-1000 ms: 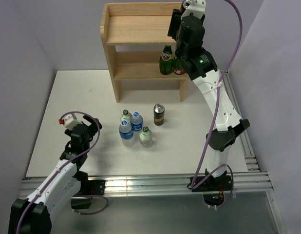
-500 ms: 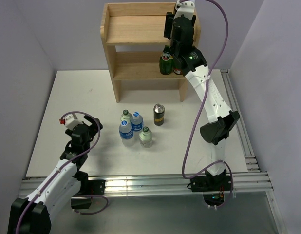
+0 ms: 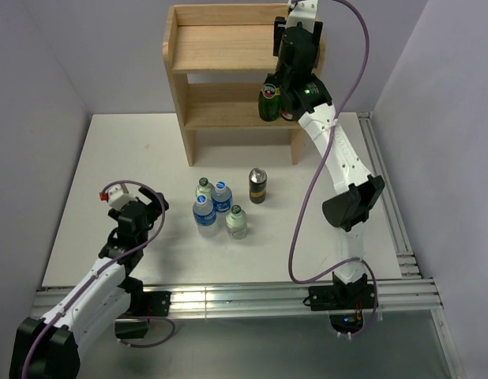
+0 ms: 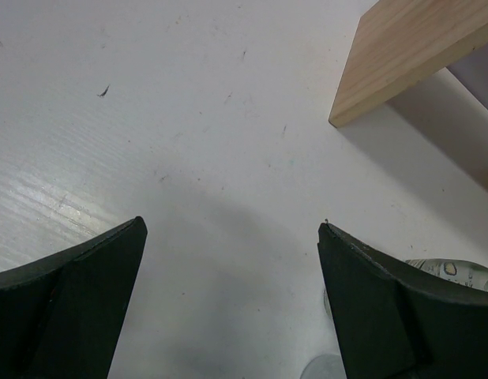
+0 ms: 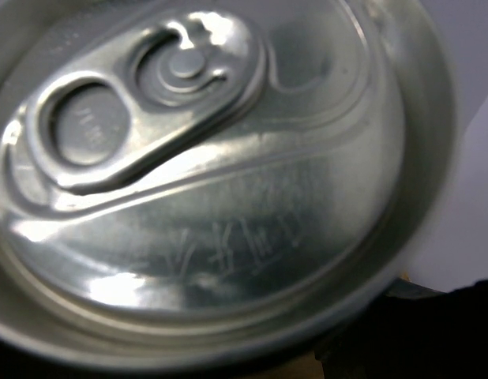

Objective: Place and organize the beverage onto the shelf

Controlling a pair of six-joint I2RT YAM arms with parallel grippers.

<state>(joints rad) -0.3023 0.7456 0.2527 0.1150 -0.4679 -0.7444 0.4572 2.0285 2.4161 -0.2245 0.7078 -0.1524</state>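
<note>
From above, the right gripper [image 3: 291,33] reaches over the right end of the shelf [image 3: 220,47]'s top board while five drinks [image 3: 221,197] stand on the table [image 3: 110,158] nearer; the left wrist shows the left gripper [image 3: 140,207]'s fingers [image 4: 70,300] wide apart above the table; the right wrist shows the clamped can [image 5: 204,181]'s lid filling the view.

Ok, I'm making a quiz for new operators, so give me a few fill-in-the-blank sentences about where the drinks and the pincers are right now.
1. Standing on the table are ___ small drinks.
2. The silver lid filling the right wrist view belongs to a ___.
3. The left pincer hovers over the table with its jaws ___.
4. The two green glass bottles stand on the shelf's ___ board.
Missing: five; can; open; lower.
</note>
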